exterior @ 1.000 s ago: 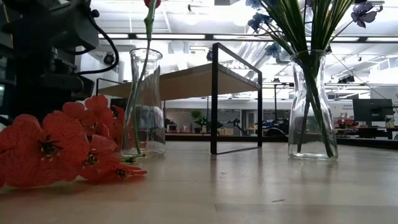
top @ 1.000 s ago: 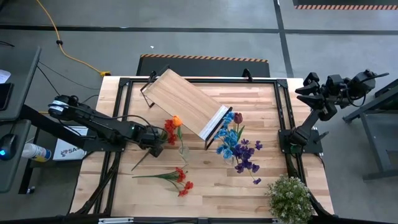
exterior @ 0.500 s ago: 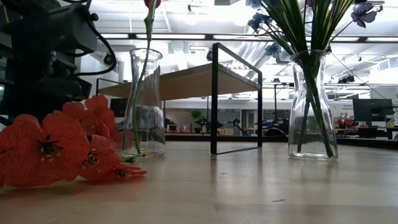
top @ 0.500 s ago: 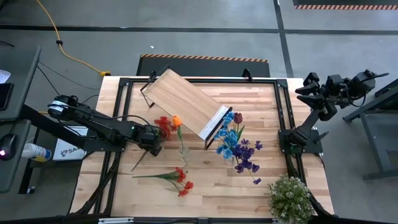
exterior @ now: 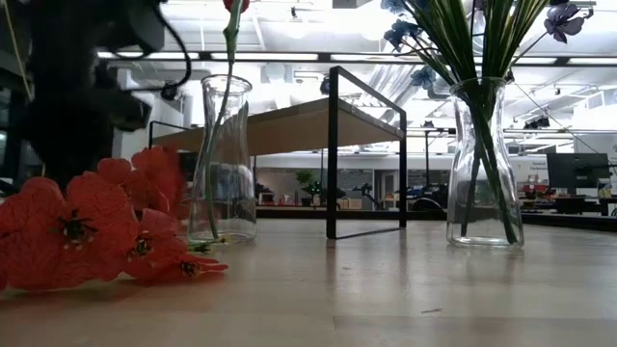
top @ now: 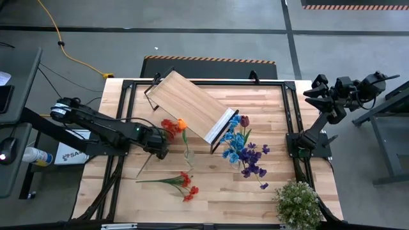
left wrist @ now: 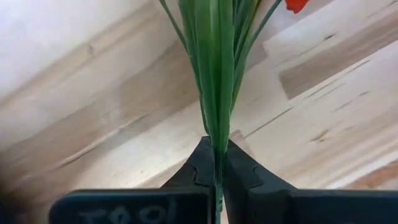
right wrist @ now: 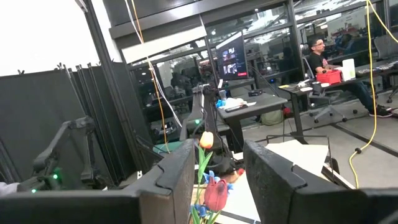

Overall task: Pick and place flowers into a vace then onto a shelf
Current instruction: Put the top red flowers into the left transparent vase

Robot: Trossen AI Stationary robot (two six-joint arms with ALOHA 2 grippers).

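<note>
The left gripper (left wrist: pixel 216 177) is pinched tight on the bundled green stems of a red flower bunch (top: pixel 169 126). From the claw the stems run toward about 1 o'clock in the high view, so the long axis points heads-first past the near vase (top: pixel 188 154). That narrow glass vase, with an orange flower (top: pixel 181 124) already in it, stands just beside the claw at about 3 o'clock; its mouth is the target, and the left arm is much the nearer.

The right gripper (right wrist: pixel 217 177) hangs mostly closed and empty off the table's edge at 2 o'clock.

The shelf (top: pixel 190 105) lies at 12 o'clock, a blue-and-purple bunch (top: pixel 246 152) in a second vase at 4 o'clock, and another red spray (top: pixel 174 182) flat at 6 o'clock.

Only part of a label, "SA", reads on a box (top: pixel 71 153) at 9 o'clock.
</note>
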